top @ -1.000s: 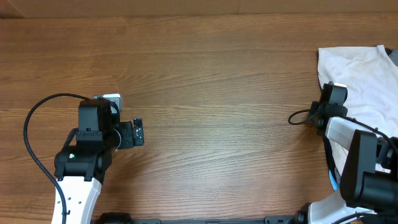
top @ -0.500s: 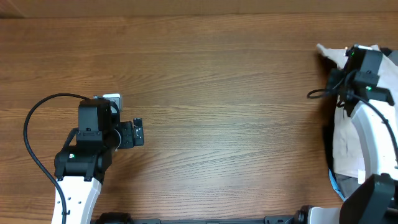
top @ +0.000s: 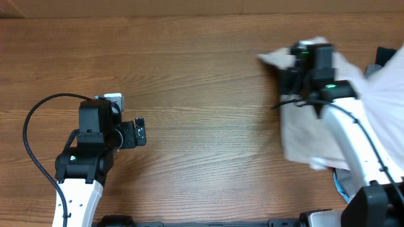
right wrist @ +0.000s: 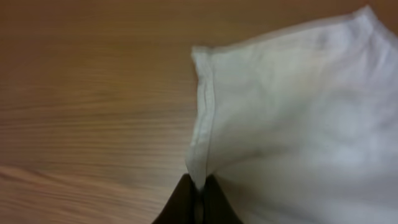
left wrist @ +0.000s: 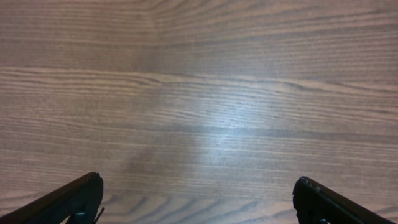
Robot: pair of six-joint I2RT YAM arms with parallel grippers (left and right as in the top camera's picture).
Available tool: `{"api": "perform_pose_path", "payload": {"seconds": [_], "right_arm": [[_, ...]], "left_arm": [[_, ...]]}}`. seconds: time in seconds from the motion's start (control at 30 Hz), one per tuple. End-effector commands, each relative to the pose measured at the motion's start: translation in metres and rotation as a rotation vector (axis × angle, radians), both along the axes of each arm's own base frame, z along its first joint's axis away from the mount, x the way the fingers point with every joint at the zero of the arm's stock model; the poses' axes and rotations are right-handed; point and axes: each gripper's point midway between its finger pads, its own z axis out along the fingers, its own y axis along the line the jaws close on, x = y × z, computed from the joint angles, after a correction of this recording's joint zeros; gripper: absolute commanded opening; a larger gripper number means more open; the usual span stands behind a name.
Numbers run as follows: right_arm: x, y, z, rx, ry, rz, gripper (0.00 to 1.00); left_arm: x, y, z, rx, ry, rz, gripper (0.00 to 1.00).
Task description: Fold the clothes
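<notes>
Positioning step, overhead: right hand (top: 284, 70) clenched on an edge of the cream shorts (top: 306, 135), which hang from it over the right of the worktop (top: 202, 75); left hand (top: 140, 132) released, well apart.
Next move: probably spreading the shorts flat mid-worktop, which calls for both hands.
Left wrist: bare wood grain between spread fingers (left wrist: 74, 199).
Right wrist: fingertips (right wrist: 186, 200) pinch the hem (right wrist: 202, 112).
Room: not shown.

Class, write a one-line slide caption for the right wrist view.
Right gripper shut on the hemmed edge of the pale shorts over the wooden table.
</notes>
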Motion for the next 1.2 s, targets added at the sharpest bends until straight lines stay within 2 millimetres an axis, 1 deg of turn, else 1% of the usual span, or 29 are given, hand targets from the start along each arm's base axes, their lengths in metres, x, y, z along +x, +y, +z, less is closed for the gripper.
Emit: {"api": "perform_pose_path", "payload": {"seconds": [0.0, 0.03, 0.07, 0.1, 0.13, 0.17, 0.2, 0.23, 0.27, 0.3, 0.37, 0.43, 0.47, 0.57, 0.63, 0.67, 0.8, 0.83, 0.87, 0.9, 1.0, 1.07, 1.17], "right_arm": [[0.005, 0.096, 0.049, 0.185, -0.158, 0.13, 0.04], [0.008, 0.11, 0.058, 0.203, -0.202, 0.14, 0.04], [0.01, 0.126, 0.068, 0.228, -0.247, 0.151, 0.1], [0.009, 0.139, 0.073, 0.241, -0.275, 0.17, 0.17], [0.008, 0.153, 0.076, 0.247, -0.297, 0.192, 0.25], [0.007, 0.157, 0.074, 0.242, -0.299, 0.194, 0.36], [0.008, 0.159, 0.07, 0.225, -0.296, 0.184, 0.59], [0.008, 0.156, 0.066, 0.203, -0.289, 0.167, 0.77], [0.009, 0.149, 0.06, 0.171, -0.277, 0.134, 0.99], [0.01, 0.143, 0.056, 0.145, -0.268, 0.109, 1.0], [0.013, 0.119, 0.049, 0.077, -0.252, 0.028, 1.0], [0.012, 0.095, 0.046, 0.024, -0.234, -0.038, 1.0], [0.008, 0.074, 0.048, -0.008, -0.215, -0.084, 1.0], [-0.003, 0.037, 0.053, -0.022, -0.173, -0.165, 1.0], [-0.013, 0.007, 0.058, 0.003, -0.138, -0.26, 1.0], [-0.018, -0.004, 0.06, 0.015, -0.126, -0.296, 1.0], [-0.037, -0.035, 0.066, 0.064, -0.073, -0.34, 1.0], [-0.041, -0.044, 0.066, 0.065, -0.06, -0.359, 1.0], [-0.049, -0.058, 0.062, 0.052, -0.028, -0.394, 1.0], [-0.053, -0.066, 0.059, 0.046, -0.009, -0.413, 1.0], [-0.06, -0.079, 0.051, 0.033, 0.034, -0.448, 1.0], [-0.063, -0.085, 0.049, 0.029, 0.047, -0.466, 1.0], [-0.065, -0.091, 0.048, 0.028, 0.054, -0.482, 1.0]], "left_arm": [[0.009, 0.001, 0.013, -0.012, -0.044, 0.015, 1.0], [0.01, 0.001, 0.014, -0.013, -0.05, 0.015, 1.0], [0.012, 0.001, 0.015, -0.013, -0.057, 0.015, 1.0], [0.013, 0.001, 0.016, -0.013, -0.064, 0.015, 1.0], [0.015, 0.001, 0.017, -0.014, -0.072, 0.015, 1.0], [0.015, 0.001, 0.018, -0.014, -0.077, 0.015, 1.0], [0.016, 0.0, 0.019, -0.014, -0.082, 0.015, 1.0], [0.017, 0.0, 0.019, -0.015, -0.087, 0.015, 1.0], [0.018, -0.001, 0.02, -0.021, -0.09, 0.009, 1.0], [0.018, -0.003, 0.02, -0.032, -0.092, 0.001, 1.0], [0.019, -0.01, 0.021, -0.062, -0.095, -0.024, 1.0], [0.018, -0.021, 0.022, -0.114, -0.094, -0.064, 1.0], [0.017, -0.03, 0.022, -0.165, -0.088, -0.081, 1.0], [0.015, -0.049, 0.019, -0.282, -0.054, -0.108, 1.0], [0.015, -0.06, 0.013, -0.349, -0.014, -0.125, 1.0], [0.015, -0.065, 0.009, -0.375, 0.01, -0.131, 1.0], [0.012, -0.094, -0.017, -0.479, 0.151, -0.148, 1.0], [0.011, -0.102, -0.025, -0.5, 0.195, -0.151, 1.0], [0.008, -0.118, -0.042, -0.536, 0.282, -0.142, 1.0], [0.007, -0.127, -0.05, -0.557, 0.323, -0.142, 1.0], [-0.001, -0.161, -0.073, -0.63, 0.454, -0.155, 1.0], [-0.006, -0.183, -0.09, -0.658, 0.528, -0.162, 0.98], [-0.013, -0.209, -0.115, -0.674, 0.618, -0.126, 0.97]]}}
